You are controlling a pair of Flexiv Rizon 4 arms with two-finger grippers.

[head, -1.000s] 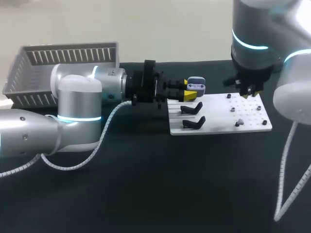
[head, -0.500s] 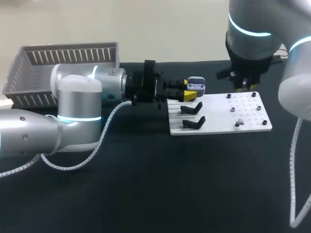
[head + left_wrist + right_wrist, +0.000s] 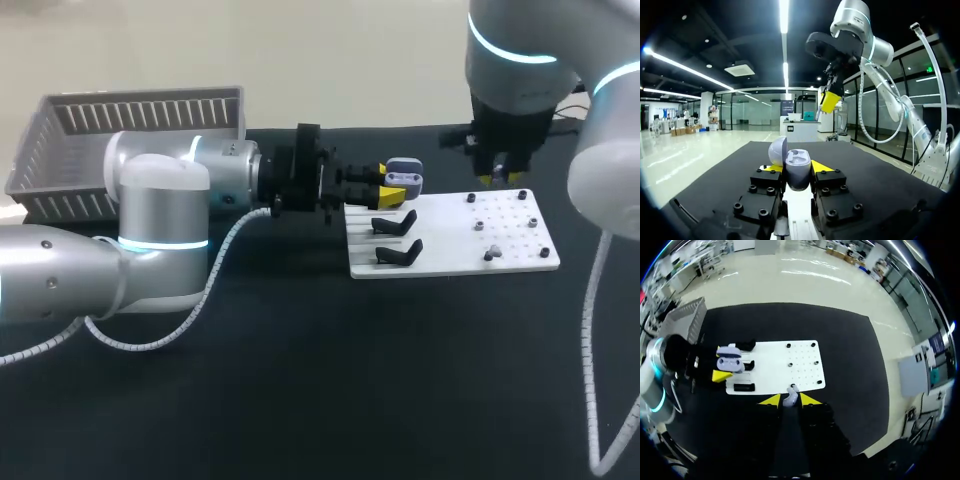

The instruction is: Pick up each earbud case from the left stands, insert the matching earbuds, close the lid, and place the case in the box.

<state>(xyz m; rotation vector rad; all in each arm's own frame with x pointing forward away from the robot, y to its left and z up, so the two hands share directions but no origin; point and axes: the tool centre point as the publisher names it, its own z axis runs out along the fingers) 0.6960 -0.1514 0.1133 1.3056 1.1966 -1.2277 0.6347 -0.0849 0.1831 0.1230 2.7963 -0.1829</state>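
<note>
our left fingers (image 3: 388, 184) are clamped on the pale lavender earbud case (image 3: 798, 172), with one yellow tip pressed to each side. we hold it just over the far left corner of the white board (image 3: 450, 240), beyond the two black stands (image 3: 395, 222). the case's lid (image 3: 777, 151) is swung open to one side, and its moulded inside faces up. our left arm (image 3: 150, 210) lies low across the black bench (image 3: 300, 390), in front of the grey slatted box (image 3: 140, 115) at the far left. our right arm (image 3: 520, 70) comes down from the far right. our right fingers (image 3: 503, 180) hang above the board's far right part, clear of its small dark studs. in the right wrist view a small pale earbud (image 3: 789, 400) sits between those yellow tips. the tips stand close together and look closed on it, well above the board.
</note>
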